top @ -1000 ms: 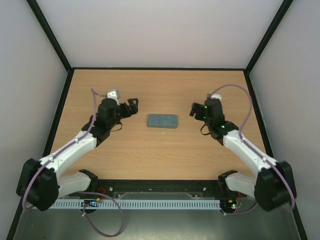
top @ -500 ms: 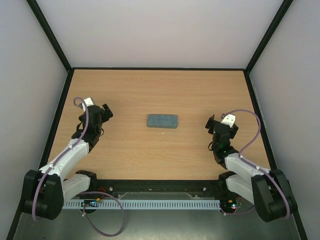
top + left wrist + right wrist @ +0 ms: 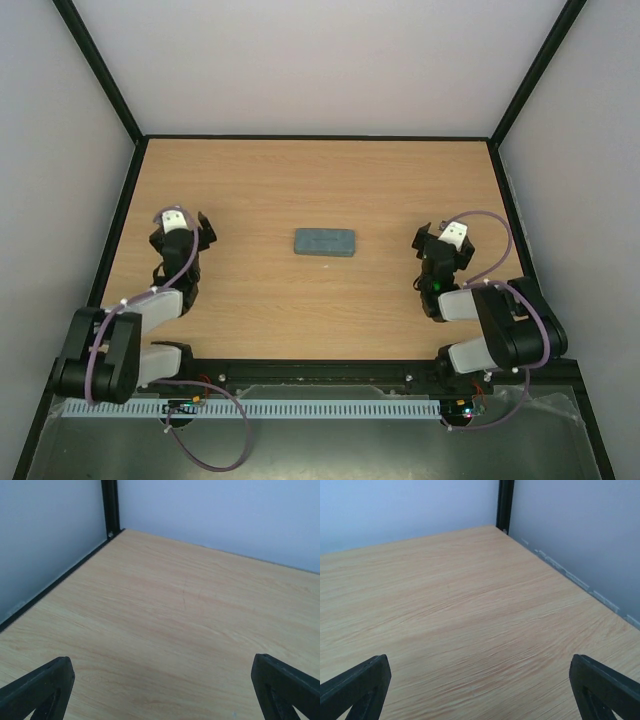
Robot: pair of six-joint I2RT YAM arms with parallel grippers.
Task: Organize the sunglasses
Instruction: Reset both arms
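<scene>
Between pale walls, a wooden table bears a blue-grey case.

You have a blue-grey oblong case lying flat near the middle of the overhead frame, its long side running left to right on the light wooden table. Pale walls close the table in on three sides, with black frame rails along the corners. Each wrist view shows you wood grain running up to a black corner post at the top.
</scene>
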